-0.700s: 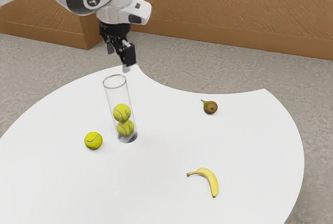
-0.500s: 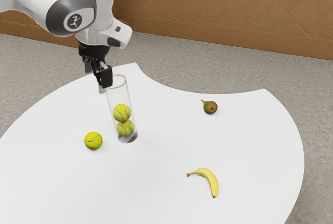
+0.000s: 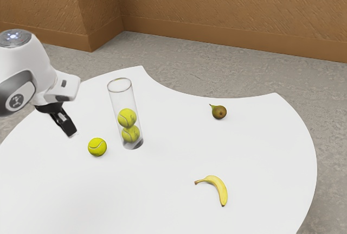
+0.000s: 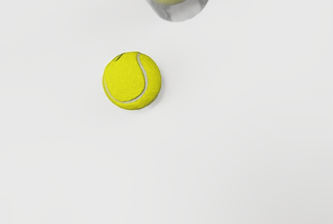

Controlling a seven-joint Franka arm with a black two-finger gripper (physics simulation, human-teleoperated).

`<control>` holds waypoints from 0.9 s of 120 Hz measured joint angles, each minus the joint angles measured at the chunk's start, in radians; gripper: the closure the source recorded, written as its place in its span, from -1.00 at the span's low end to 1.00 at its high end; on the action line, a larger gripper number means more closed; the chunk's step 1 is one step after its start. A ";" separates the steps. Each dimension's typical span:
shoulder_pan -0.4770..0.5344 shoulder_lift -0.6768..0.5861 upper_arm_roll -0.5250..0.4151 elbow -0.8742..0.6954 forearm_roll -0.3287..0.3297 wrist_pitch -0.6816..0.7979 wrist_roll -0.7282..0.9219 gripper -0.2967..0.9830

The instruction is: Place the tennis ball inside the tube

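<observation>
My black gripper (image 3: 67, 127) is above the table, toward the exterior view's left and slightly higher than the loose tennis ball (image 3: 97, 147). That yellow-green ball rests on the white tabletop, apart from the gripper. Beside it stands the upright clear tube (image 3: 120, 101), open at its top, with two tennis balls (image 3: 127, 118) stacked in its lower part. In the wrist view the loose ball (image 4: 132, 81) lies under the hand, and the base of the tube (image 4: 187, 10) is close by.
A brown-green pear (image 3: 219, 112) lies toward the exterior view's right, near the curved notch of the white table (image 3: 260, 136). A banana (image 3: 219, 186) is nearer that camera.
My arm has swung toward the exterior view's left and lower, away from above the tube's far side to near the loose ball. The balls, tube and fruit have stayed put.
</observation>
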 joint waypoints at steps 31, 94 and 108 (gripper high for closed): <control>-0.090 0.222 0.240 0.007 -0.009 0.283 0.011 -0.54; -0.103 0.604 0.250 0.164 -0.118 0.457 0.022 -0.52; -0.105 0.673 0.248 0.214 -0.143 0.463 0.025 -0.34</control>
